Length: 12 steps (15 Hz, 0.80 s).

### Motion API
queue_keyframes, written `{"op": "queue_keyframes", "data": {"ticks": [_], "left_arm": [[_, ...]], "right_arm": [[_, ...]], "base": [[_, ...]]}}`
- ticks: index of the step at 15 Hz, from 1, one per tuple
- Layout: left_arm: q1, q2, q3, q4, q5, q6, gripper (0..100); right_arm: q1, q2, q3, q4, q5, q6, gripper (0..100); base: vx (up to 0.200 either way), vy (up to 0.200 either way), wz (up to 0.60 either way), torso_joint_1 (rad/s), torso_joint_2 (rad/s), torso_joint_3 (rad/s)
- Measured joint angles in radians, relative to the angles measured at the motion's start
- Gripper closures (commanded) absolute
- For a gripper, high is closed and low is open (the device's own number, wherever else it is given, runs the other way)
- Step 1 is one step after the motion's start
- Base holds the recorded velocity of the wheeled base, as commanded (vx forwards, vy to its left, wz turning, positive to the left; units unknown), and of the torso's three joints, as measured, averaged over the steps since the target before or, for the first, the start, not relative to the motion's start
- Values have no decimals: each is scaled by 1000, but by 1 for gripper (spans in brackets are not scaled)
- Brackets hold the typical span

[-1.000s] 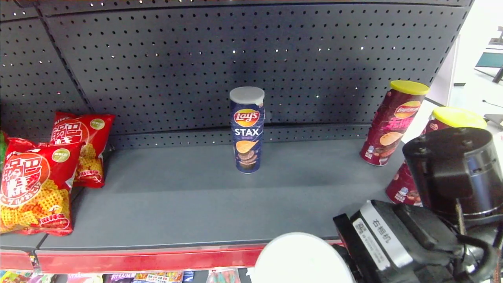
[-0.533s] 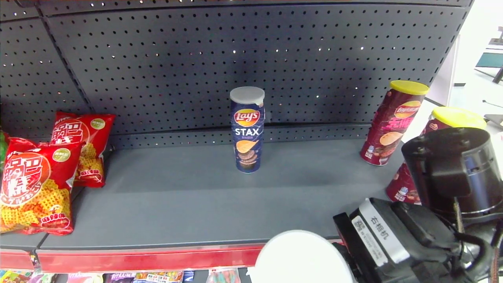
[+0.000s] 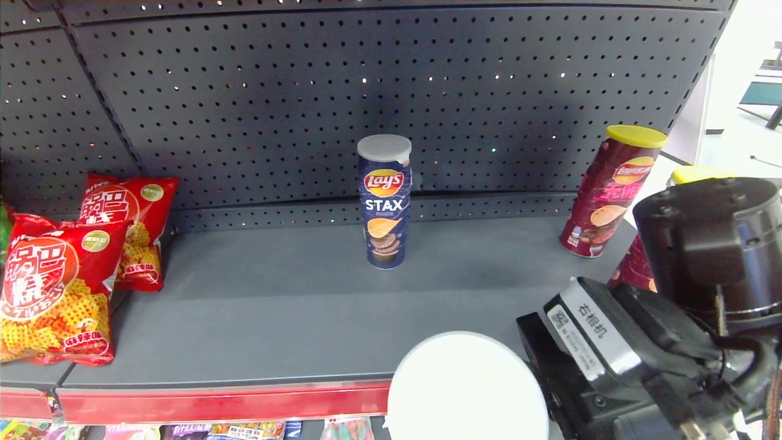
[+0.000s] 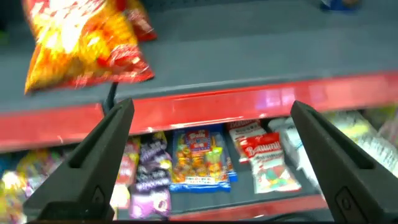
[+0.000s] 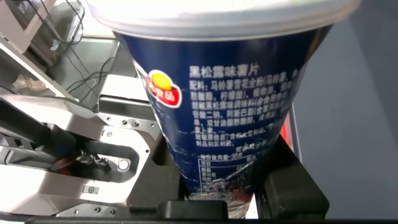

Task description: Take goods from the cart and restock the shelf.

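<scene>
While the right hand (image 5: 229, 200) grips it, the blue can (image 3: 467, 386) has stayed at about the same height.

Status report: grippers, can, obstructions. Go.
Left gripper open, facing shelf edge. Right gripper shut on blue can, lid up, at shelf front. Second can stands mid-shelf; red cans close on the right.

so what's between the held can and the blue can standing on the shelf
Only bare shelf between held can and standing can, per head view.
</scene>
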Motion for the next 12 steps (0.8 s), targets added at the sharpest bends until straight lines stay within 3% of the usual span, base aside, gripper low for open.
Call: {"op": "queue_keyframes", "data": {"ticks": [1,4,7,10,12], "left_arm": [[0,0,-1,-2,-14,16,0],[0,0,0,-10,-20,17,0],[-13,27,-63,-106,-20,-3,0],[-108,220,-217,-248,19,-41,0],[-169,413,-350,-293,-33,-34,0]], "right_arm": [[0,0,-1,0,0,0,100],[1,-5,6,0,0,1,100],[0,-15,20,0,0,2,100],[1,-22,29,0,0,2,100],[0,-24,28,0,0,4,100]], "base": [[0,0,0,0,0,0],[0,0,0,0,0,0],[0,0,0,0,0,0],[0,0,0,0,0,0],[0,0,0,0,0,0]]}}
